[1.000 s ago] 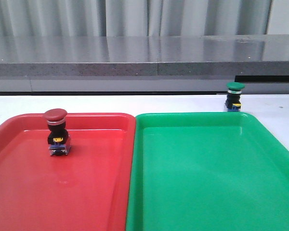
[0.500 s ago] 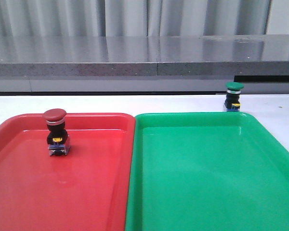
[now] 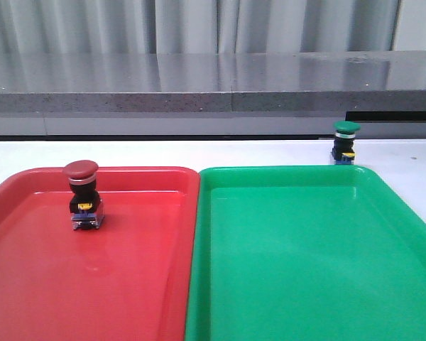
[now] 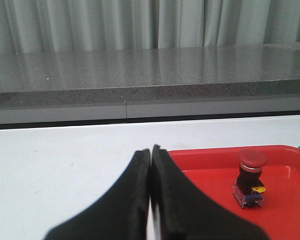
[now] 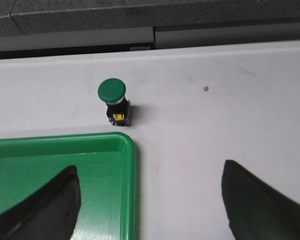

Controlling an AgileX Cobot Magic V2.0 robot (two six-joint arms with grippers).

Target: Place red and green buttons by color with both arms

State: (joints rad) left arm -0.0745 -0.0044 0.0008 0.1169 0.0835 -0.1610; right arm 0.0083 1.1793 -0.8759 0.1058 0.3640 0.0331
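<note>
The red button (image 3: pixel 83 193) stands upright inside the red tray (image 3: pixel 128 284), near its far left corner; the left wrist view also shows the red button (image 4: pixel 250 177). My left gripper (image 4: pixel 151 150) is shut with nothing in it, back from that button and off the tray's corner. On the white table just beyond the green tray's (image 3: pixel 305 270) far right corner stands the green button (image 3: pixel 345 142). In the right wrist view the green button (image 5: pixel 115 102) sits ahead of my open right gripper (image 5: pixel 149 175), which hovers over the green tray's corner (image 5: pixel 120 145). Neither arm shows in the front view.
The two trays lie side by side, red on the left and green on the right. A grey stone ledge (image 3: pixel 213 92) runs along the back of the table, with a curtain behind it. White tabletop (image 5: pixel 230 115) lies to the right of the green tray.
</note>
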